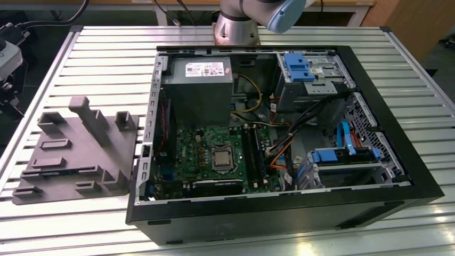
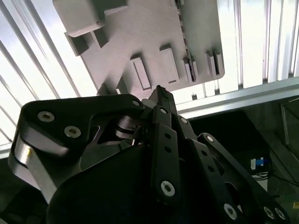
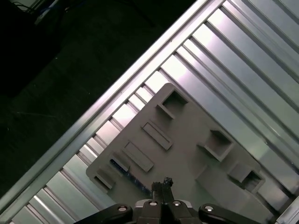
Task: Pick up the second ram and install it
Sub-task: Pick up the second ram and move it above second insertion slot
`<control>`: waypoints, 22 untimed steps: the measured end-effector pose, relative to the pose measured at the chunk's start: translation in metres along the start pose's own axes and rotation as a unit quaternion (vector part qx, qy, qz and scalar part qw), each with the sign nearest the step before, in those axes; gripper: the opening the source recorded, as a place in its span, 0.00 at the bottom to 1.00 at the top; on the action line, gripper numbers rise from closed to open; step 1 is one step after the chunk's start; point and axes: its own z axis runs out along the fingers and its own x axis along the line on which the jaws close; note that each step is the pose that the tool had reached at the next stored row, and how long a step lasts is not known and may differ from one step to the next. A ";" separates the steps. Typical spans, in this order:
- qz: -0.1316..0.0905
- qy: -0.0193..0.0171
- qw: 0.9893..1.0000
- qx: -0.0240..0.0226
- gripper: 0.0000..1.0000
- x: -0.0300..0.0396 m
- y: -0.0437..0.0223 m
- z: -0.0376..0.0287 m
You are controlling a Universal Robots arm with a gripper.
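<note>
A slatted aluminium table (image 1: 106,53) carries an open computer case (image 1: 284,218) and, near the edge at the exterior view's left, a grey holder tray (image 1: 71,154). The gripper (image 3: 164,183) hovers over that tray, closed tight on nothing. The thin dark strip in a slot by the tray's edge is probably the second ram (image 3: 128,173). A clean pick needs the jaws spread, aligned across the stick's flat faces, then lowered squarely.
</note>
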 end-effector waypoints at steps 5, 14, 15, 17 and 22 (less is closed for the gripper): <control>-0.020 0.001 1.000 0.000 0.11 0.0001 0.0001 0.0001; -0.058 0.003 0.998 -0.001 0.11 0.0001 0.0000 0.0002; -0.062 0.003 0.998 -0.001 0.11 0.0000 0.0000 0.0002; -0.071 0.003 0.997 -0.002 0.11 0.0001 0.0000 0.0002; -0.093 0.004 0.996 -0.002 0.11 0.0001 0.0001 0.0003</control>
